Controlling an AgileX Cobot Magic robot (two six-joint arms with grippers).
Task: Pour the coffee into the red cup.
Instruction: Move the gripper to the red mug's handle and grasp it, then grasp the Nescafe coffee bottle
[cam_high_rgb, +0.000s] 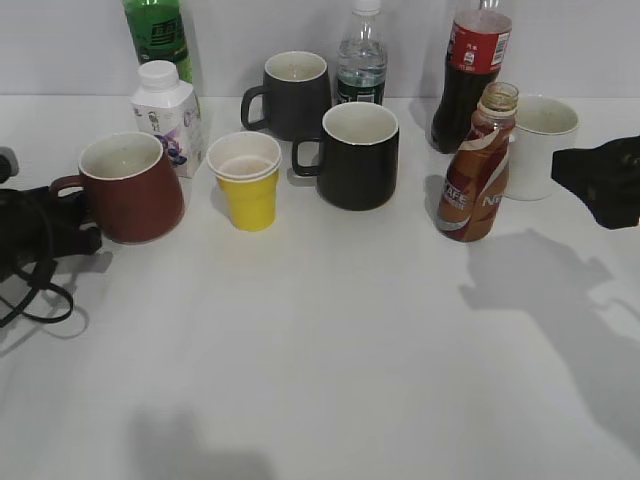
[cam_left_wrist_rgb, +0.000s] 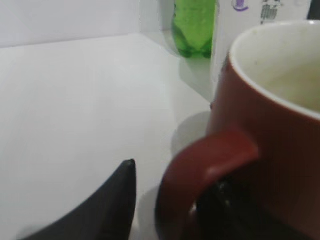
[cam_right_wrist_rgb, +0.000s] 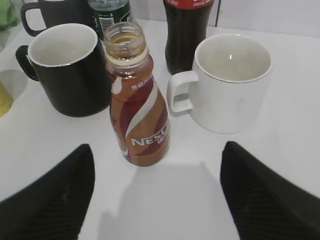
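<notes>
Coffee bottle: we see the capless coffee bottle standing upright on the white surface, right of centre, just in front of the white mug and near the cola bottle.
Red cup: the red cup stands upright at the far left of the surface, handle turned leftward, well apart from the coffee bottle.
Left fingers: in the exterior view we make out only a dark mass at the cup's handle. The left wrist view shows more: one dark finger lies outside the loop handle and another dark part sits inside it, against the cup's wall. We cannot tell whether they are clenched on the handle.
Right fingers: the right wrist view shows both fingers spread wide, released, with the coffee bottle standing between and beyond them, untouched. The exterior view gives only the gripper at the right edge, apart from the bottle.
In the exterior view: a yellow paper cup, a white carton and a green bottle behind the red cup.
Shared by both: the black mug, the grey mug and a clear water bottle.
Only in the right wrist view: the white mug's pale inside looks empty.
</notes>
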